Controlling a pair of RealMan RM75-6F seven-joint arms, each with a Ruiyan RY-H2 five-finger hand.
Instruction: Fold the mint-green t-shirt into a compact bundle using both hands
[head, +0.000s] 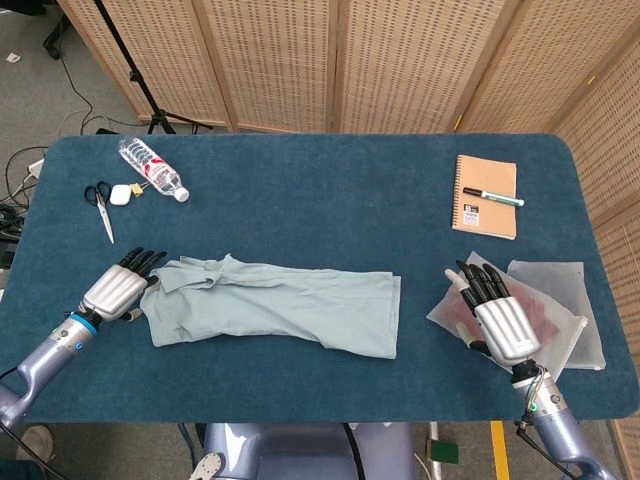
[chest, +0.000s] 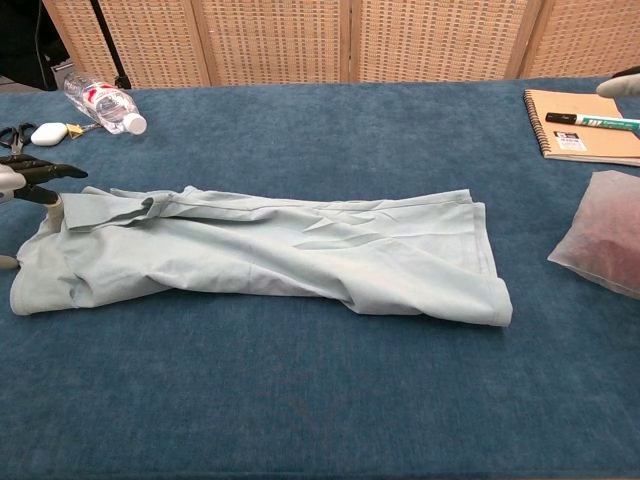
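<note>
Nearest the robot, on the blue bench (head: 300, 180), both hands sit at the near corners. Left hand (head: 117, 288) lies at the near left, fingers extended and held close together, dark fingertips at the left end of the mint-green t-shirt (head: 275, 303); whether they grip the cloth cannot be told. In the chest view only its fingertips (chest: 40, 170) show at the left edge, just beside the shirt's folded collar end. Right hand (head: 497, 311) at the near right, fingers slightly spread, holding nothing visible, resting over a translucent bag (head: 545, 300) with dark reddish contents; a flat whitish sheet (head: 585, 345) lies under the bag.

T-shirt: folded lengthwise into a long narrow strip, lying flat across the middle of the bench, long axis left to right, wrinkled, right end squared off. In the chest view it (chest: 270, 250) spans most of the width, well apart from the bag (chest: 603, 232).

Farther back, left: scissors (head: 102, 208), a small white object (head: 122, 194) just beside them, and a water bottle (head: 152, 167) lying on its side. Farther back, right: spiral notebook (head: 485, 195) with a black-capped marker (head: 493, 195) on it. Behind the bench: wicker folding screens (head: 340, 60).
</note>
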